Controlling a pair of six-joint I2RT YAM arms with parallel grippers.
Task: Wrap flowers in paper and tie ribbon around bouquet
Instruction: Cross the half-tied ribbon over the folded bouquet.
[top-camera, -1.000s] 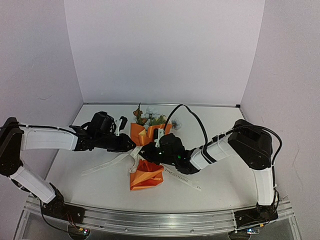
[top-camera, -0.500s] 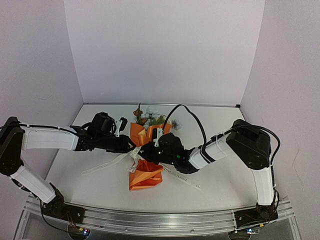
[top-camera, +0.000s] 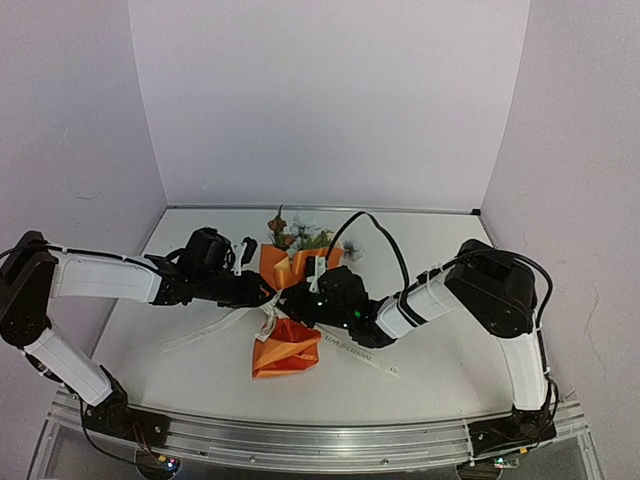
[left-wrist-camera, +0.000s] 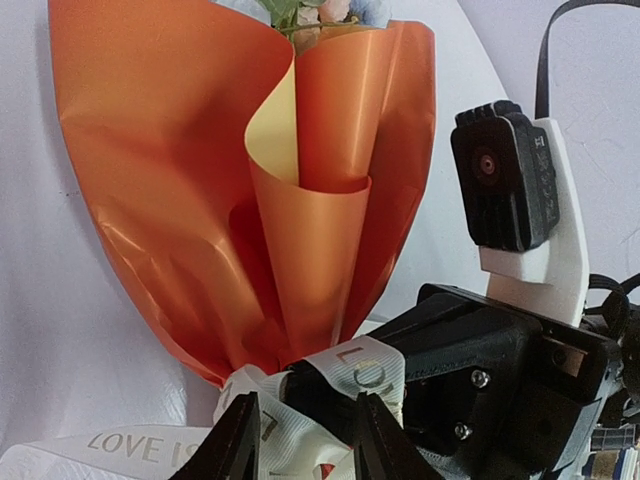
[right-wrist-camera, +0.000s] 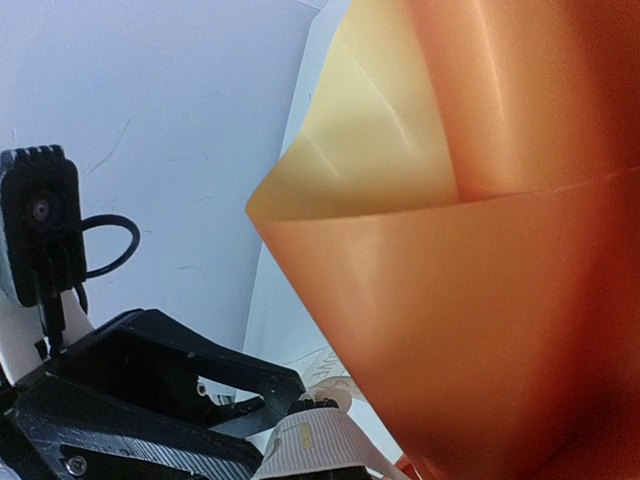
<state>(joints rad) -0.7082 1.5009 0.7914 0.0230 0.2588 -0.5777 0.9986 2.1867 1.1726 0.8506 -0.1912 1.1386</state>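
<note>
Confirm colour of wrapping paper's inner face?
Pale yellow; the glossy orange wrapping paper shows it best in right wrist view.

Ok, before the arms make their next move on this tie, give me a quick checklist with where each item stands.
1. Bright orange paper wrap closed around the pale blue and rust artificial flowers: ok, edges overlap into a cone.
2. Narrow white lettered fabric ribbon at the wrap's pinched waist: ok.
3. Knot finished: cannot tell, fingers hide it.
4. Left gripper holding the ribbon: cannot tell; fingers apart, ribbon between them.
5. Right gripper shut: ok; what it holds, cannot tell.
6. Ribbon tails lying free on the white table: ok, one each side.
</note>
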